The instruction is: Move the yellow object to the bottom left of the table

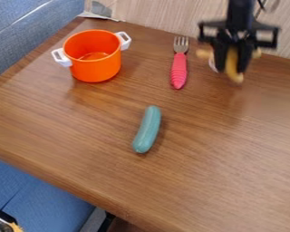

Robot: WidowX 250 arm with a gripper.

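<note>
The black gripper (233, 68) hangs at the upper right, over the back part of the table (226, 181). It is shut on the yellow object (232, 62), which is long and slightly curved. The object's lower end sticks out beneath the black fingers, while they hide parts of its sides. Paler yellowish bits show to the left and right of the gripper; whether they belong to the same object I cannot tell.
An orange pot (96, 65) with white handles stands at the upper left. A fork (179, 70) with a red handle lies left of the gripper. Near the middle is a teal sausage-shaped object (147, 129). Blue upholstery (32, 195) lies beyond the table's lower left edge.
</note>
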